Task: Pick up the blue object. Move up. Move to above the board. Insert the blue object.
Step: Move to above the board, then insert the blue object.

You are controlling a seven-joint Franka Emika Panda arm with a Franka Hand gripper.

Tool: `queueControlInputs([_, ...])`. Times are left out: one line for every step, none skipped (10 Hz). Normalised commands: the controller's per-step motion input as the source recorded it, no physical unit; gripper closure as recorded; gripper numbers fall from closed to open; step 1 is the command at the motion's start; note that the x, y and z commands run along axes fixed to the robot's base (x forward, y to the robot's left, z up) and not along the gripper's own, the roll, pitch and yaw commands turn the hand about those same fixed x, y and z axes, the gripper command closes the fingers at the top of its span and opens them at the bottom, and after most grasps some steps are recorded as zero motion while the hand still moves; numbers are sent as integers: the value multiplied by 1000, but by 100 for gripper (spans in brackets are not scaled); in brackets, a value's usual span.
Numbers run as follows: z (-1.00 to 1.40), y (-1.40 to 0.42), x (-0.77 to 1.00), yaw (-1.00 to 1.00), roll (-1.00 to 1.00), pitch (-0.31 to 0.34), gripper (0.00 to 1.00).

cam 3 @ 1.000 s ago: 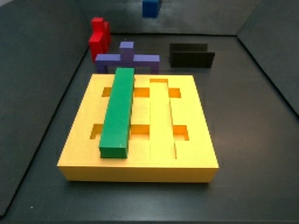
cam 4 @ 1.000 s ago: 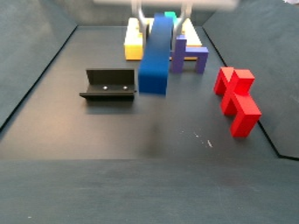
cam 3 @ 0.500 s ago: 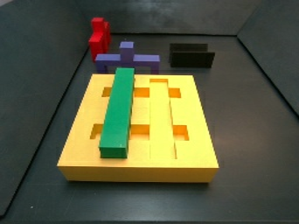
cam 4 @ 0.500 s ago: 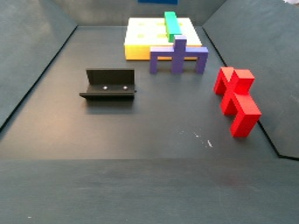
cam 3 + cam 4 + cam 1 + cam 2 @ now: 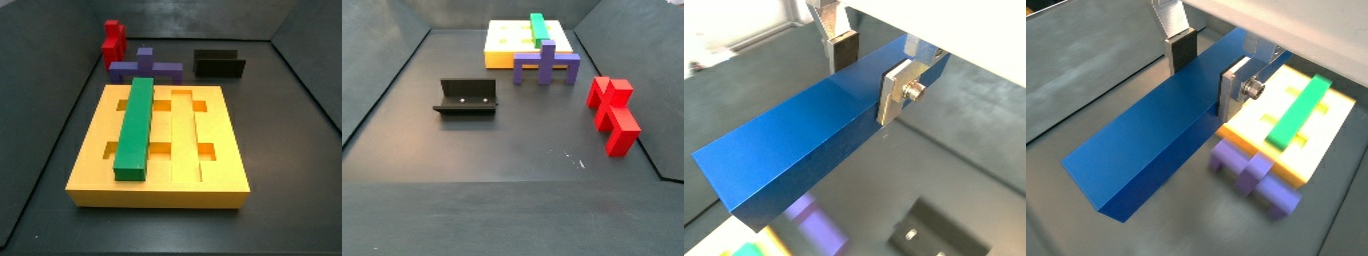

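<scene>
In both wrist views my gripper (image 5: 870, 72) (image 5: 1209, 72) is shut on the blue object (image 5: 804, 140) (image 5: 1153, 140). It is a long dark blue bar, gripped near its middle with one finger on each long side, and it is held high above the floor. The board (image 5: 1336, 98) lies below, beyond one end of the bar. The board is a thick yellow slab with grooves and cut-outs, also seen in both side views (image 5: 201, 150) (image 5: 505, 40). Neither the gripper nor the blue object shows in either side view.
A green bar (image 5: 136, 125) (image 5: 540, 30) (image 5: 1300, 108) lies in a groove of the board. A purple cross-shaped block (image 5: 144, 68) (image 5: 547, 68) (image 5: 1253, 175) sits by the board's end. A red block (image 5: 114, 42) (image 5: 613, 115) and the fixture (image 5: 219, 64) (image 5: 468, 97) stand on the dark floor.
One second ago the gripper with the blue object still showed at the top of both side views. It has risen out of both views.
</scene>
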Motion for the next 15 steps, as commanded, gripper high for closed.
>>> queueControlInputs([158, -1400, -99, 50, 12, 41, 100])
queueControlInputs([161, -1400, -99, 32, -6, 33, 100])
queueControlInputs([168, -1400, -93, 22, 1, 33, 100])
queueControlInputs([187, -1400, -84, 12, 8, 51, 100])
queueControlInputs([201, -1400, -70, 14, 10, 71, 100])
queueControlInputs([135, -919, -8, 10, 6, 102, 100])
queueControlInputs([90, -572, 30, 9, 1, 127, 100])
queueControlInputs([68, -343, 45, 6, 3, 138, 100])
queueControlInputs([51, -197, 42, 12, 8, 134, 100])
queueControlInputs([0, 0, -49, 0, 0, 0, 100])
queueControlInputs([-3, -69, 60, 0, 1, 0, 100])
queueControlInputs([-503, -206, 234, -6, 101, -100, 100])
queueControlInputs([-563, -383, 683, 91, 347, 0, 100])
queueControlInputs([-543, -226, 766, 111, 207, 0, 100])
queueControlInputs([-514, -123, 746, 151, 110, -31, 100])
